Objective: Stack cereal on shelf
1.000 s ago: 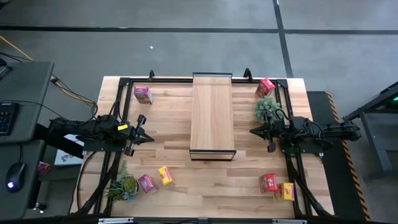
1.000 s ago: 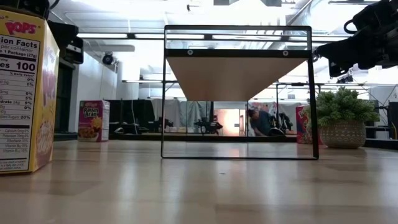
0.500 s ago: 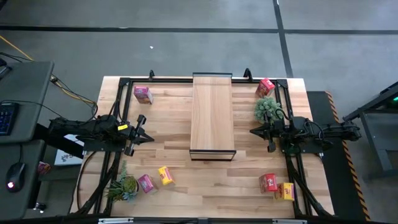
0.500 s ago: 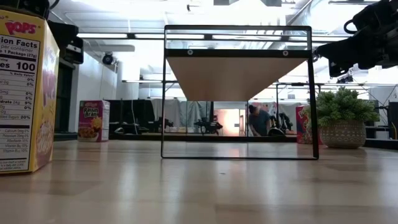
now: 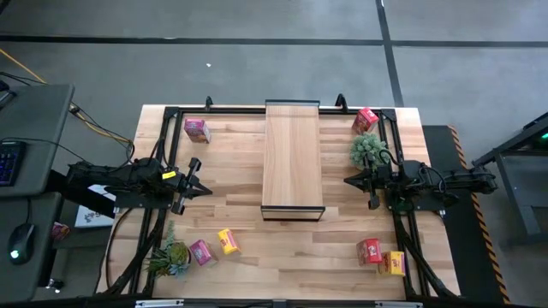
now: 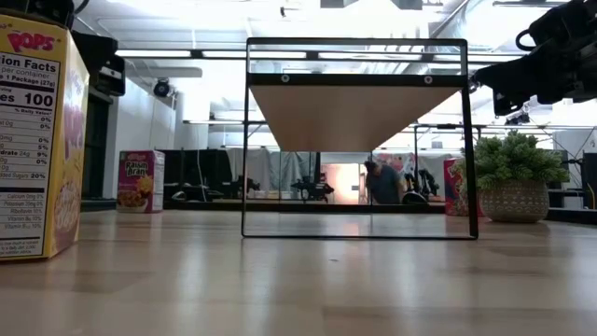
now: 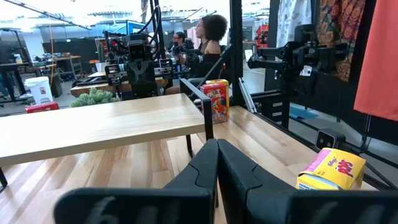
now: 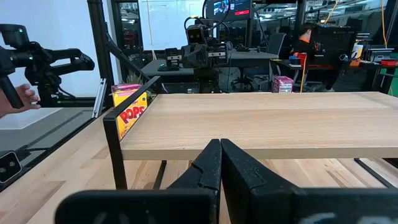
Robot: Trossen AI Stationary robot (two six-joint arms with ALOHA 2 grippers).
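Note:
The shelf stands on its dark frame legs at the table's middle, its top bare. Six cereal boxes stand on the table. One pink box is at the far left and one red box at the far right. A pink box and a yellow box are near left. A red box and a yellow box are near right. My left gripper is shut, left of the shelf. My right gripper is shut, right of the shelf. Each wrist view shows its fingers closed together, left gripper and right gripper.
One green plant sits by the right arm, close to the far red box. A second plant sits near left beside the pink box. A dark rail frame runs around the table's edges. Bare tabletop lies between each gripper and the shelf.

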